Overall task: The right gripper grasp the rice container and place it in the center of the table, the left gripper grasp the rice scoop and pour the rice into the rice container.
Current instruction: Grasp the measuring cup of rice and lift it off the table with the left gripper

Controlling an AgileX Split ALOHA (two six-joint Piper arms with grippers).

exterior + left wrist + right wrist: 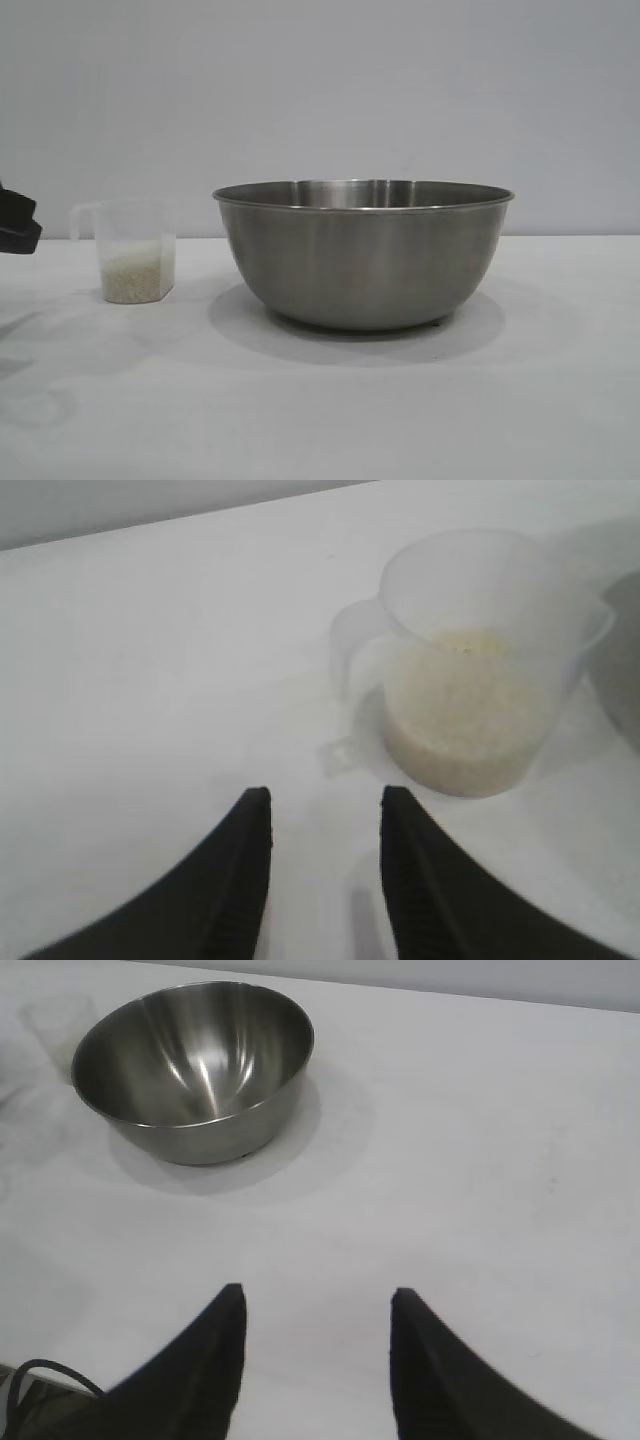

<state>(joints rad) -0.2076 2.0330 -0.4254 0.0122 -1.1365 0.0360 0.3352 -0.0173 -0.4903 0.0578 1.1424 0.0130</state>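
Note:
The rice container [364,254], a wide steel bowl, stands empty in the middle of the white table [320,410]; the right wrist view shows it [195,1065] well away from my right gripper [318,1295], which is open with nothing between its fingers. Left of the bowl stands the rice scoop [134,250], a clear plastic cup about half full of rice [137,272]. In the left wrist view the scoop [480,665] sits upright a short way ahead of my open left gripper [326,798], its loop handle [350,645] turned toward the gripper's side. Only the left arm's black edge [18,225] shows at the exterior view's left border.
A plain grey wall [320,90] stands behind the table. The right arm is outside the exterior view. White tabletop stretches in front of the bowl and to its right.

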